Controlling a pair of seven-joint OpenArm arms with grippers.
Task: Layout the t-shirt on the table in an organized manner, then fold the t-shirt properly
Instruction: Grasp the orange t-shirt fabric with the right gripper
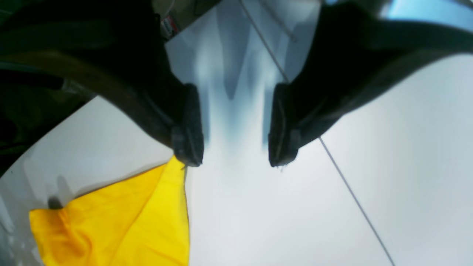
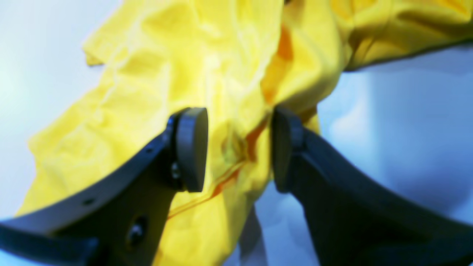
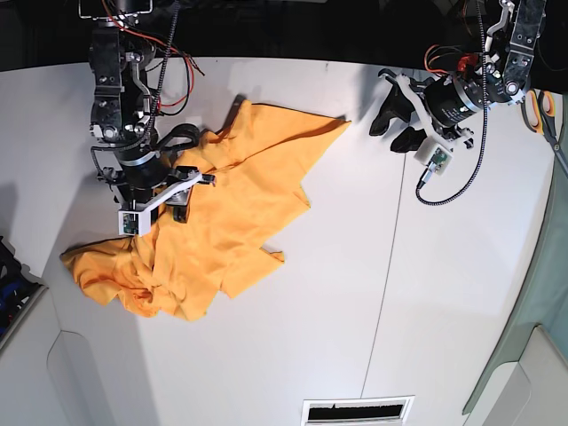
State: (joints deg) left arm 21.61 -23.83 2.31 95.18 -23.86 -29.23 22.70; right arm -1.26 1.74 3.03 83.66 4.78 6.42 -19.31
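My right gripper (image 2: 239,149) sits right over the shirt (image 3: 222,222), fingers (image 2: 192,147) parted with a bunched fold between them, not pinched shut as far as I can see. The shirt lies crumpled on the bench (image 3: 355,311), its long axis running diagonally from the heap near the bench's edge up to a pointed corner that reaches toward my left gripper (image 3: 398,124). That one hovers spread and empty just off that corner. Bare bench lies all around, room enough to spread the cloth.
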